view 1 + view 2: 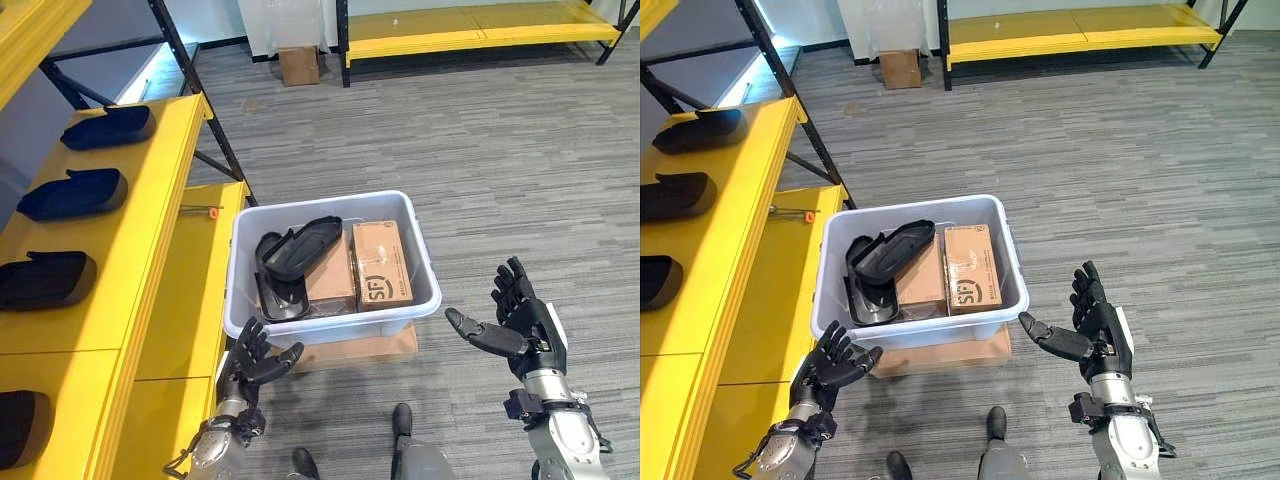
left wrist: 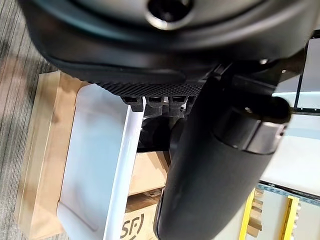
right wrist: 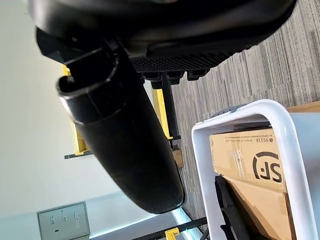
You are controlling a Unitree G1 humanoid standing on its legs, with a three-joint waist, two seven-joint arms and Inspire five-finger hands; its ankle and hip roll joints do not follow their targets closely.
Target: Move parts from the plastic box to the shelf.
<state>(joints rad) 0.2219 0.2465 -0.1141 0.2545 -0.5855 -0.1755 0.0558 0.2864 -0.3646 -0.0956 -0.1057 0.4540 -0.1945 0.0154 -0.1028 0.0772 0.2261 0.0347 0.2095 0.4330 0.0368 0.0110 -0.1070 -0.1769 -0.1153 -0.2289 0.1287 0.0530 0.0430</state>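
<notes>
Four dark blue-black moulded plastic parts (image 1: pixel 95 127) already lie in a row on the yellow metal shelf (image 1: pixel 160 220), which stands just beside the white translucent plastic box (image 1: pixel 335 325). So the task looks partly done. Left in the box: at least two black curved plastic shell parts (image 1: pixel 295 255), stacked at the shelf-side end, leaning on two brown cardboard cartons (image 1: pixel 380 262) that fill the other end. The box sits on a brown cardboard (image 1: pixel 365 350) carton on the grey carpet floor (image 1: pixel 500 150).

Left hand (image 1: pixel 258 362) hovers near the box's near corner on the shelf side, fingers spread apart, holding nothing. Right hand (image 1: pixel 515 322) is off the box's far-from-shelf side, well apart from it, fingers and thumb straight and splayed, also empty. Next pick not yet begun, I judge.

Writing: cartons carry a printed logo and a label; not read off here. A small brown cardboard box (image 1: pixel 298 65) stands far beyond the plastic box, no legible print.
</notes>
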